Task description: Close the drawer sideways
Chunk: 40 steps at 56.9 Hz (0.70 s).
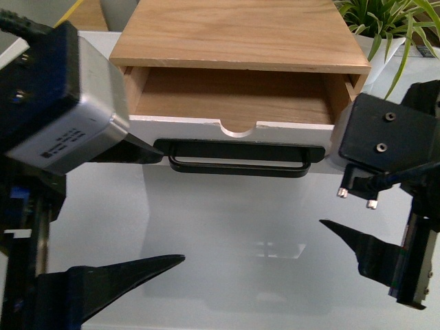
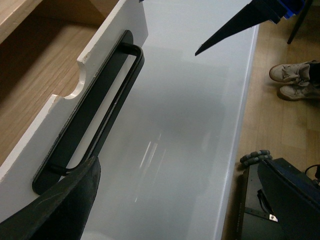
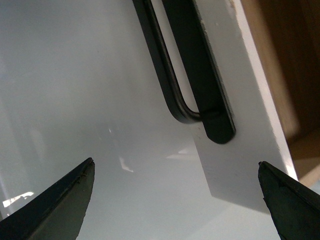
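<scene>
The drawer (image 1: pixel 206 134) stands pulled out of a wooden cabinet (image 1: pixel 237 31). It has a white front, a long black bar handle (image 1: pixel 237 159), a semicircular notch (image 1: pixel 238 128) and light wood inside. My left gripper (image 1: pixel 168 206) is open in front of the drawer's left end. In the left wrist view one finger (image 2: pixel 75 200) lies close to the handle's end (image 2: pixel 55 172). My right gripper (image 1: pixel 333 199) is open at the drawer's right end. In the right wrist view (image 3: pixel 176 162) the front's corner (image 3: pixel 235 170) and the handle's end (image 3: pixel 215 127) lie just ahead of the open jaws. Neither gripper holds anything.
The cabinet stands on a glossy white table (image 1: pixel 227 234), whose edge (image 2: pixel 240 125) drops to a wood floor. A green plant (image 1: pixel 385 20) stands at the back right. Two shoes (image 2: pixel 295 80) are on the floor, and a black robot base (image 2: pixel 280 200) is beside the table.
</scene>
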Available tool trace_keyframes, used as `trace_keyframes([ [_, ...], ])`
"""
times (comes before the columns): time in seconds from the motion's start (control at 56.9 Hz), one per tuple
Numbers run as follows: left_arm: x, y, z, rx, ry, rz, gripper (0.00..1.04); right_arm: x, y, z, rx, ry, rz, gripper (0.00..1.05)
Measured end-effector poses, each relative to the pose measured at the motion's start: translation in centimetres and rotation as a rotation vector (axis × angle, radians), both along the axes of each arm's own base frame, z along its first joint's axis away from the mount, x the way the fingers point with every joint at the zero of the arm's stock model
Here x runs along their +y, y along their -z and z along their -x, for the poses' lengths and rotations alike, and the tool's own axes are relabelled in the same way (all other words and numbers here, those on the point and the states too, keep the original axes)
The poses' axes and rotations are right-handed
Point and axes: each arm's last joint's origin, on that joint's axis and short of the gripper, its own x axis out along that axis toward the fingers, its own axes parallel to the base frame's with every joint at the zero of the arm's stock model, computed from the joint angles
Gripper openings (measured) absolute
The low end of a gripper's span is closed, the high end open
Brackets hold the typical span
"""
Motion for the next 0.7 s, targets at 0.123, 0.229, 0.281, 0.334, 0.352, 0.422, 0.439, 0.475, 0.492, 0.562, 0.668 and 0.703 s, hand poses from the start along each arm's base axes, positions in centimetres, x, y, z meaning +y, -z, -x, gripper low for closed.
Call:
trace_keyframes([
  [0.123, -0.9, 0.9, -1.0, 0.011, 0.013, -0.007, 0.96, 1.3, 0.9, -0.7, 0.012, -0.058, 0.023, 0.96],
  [0.229, -1.4, 1.3, -1.5, 0.010, 0.018, -0.004, 0.96, 1.8, 1.2, -1.1, 0.014, -0.079, 0.030, 0.96],
  [0.281, -1.7, 1.4, -1.8, 0.010, 0.026, -0.004, 0.96, 2.2, 1.2, -1.4, 0.010, -0.092, 0.031, 0.96],
  [0.334, -1.9, 1.5, -1.9, 0.015, 0.032, -0.004, 0.96, 2.4, 1.2, -1.5, 0.011, -0.098, 0.030, 0.96],
  [0.352, -2.0, 1.6, -1.9, 0.017, 0.035, -0.005, 0.96, 2.4, 1.2, -1.6, 0.010, -0.100, 0.030, 0.96],
  [0.422, -2.4, 1.8, -2.0, 0.022, 0.044, -0.005, 0.96, 2.7, 1.3, -1.9, 0.008, -0.108, 0.032, 0.96],
  [0.439, -2.4, 1.9, -2.1, 0.024, 0.046, -0.005, 0.96, 2.8, 1.3, -1.9, 0.007, -0.109, 0.031, 0.96],
  [0.475, -2.6, 2.0, -2.2, 0.024, 0.050, -0.004, 0.96, 3.0, 1.3, -2.0, 0.006, -0.115, 0.031, 0.96],
  [0.492, -2.7, 2.0, -2.2, 0.024, 0.052, -0.003, 0.96, 3.0, 1.2, -2.0, 0.005, -0.117, 0.031, 0.96],
  [0.562, -3.0, 2.1, -2.4, 0.027, 0.055, 0.000, 0.96, 3.4, 1.3, -2.1, 0.004, -0.129, 0.032, 0.96],
  [0.668, -3.3, 2.2, -2.6, 0.028, 0.059, 0.004, 0.96, 3.9, 1.4, -2.2, 0.005, -0.144, 0.033, 0.96],
  [0.703, -3.4, 2.2, -2.6, 0.029, 0.060, 0.004, 0.96, 4.0, 1.4, -2.2, 0.005, -0.146, 0.034, 0.96],
])
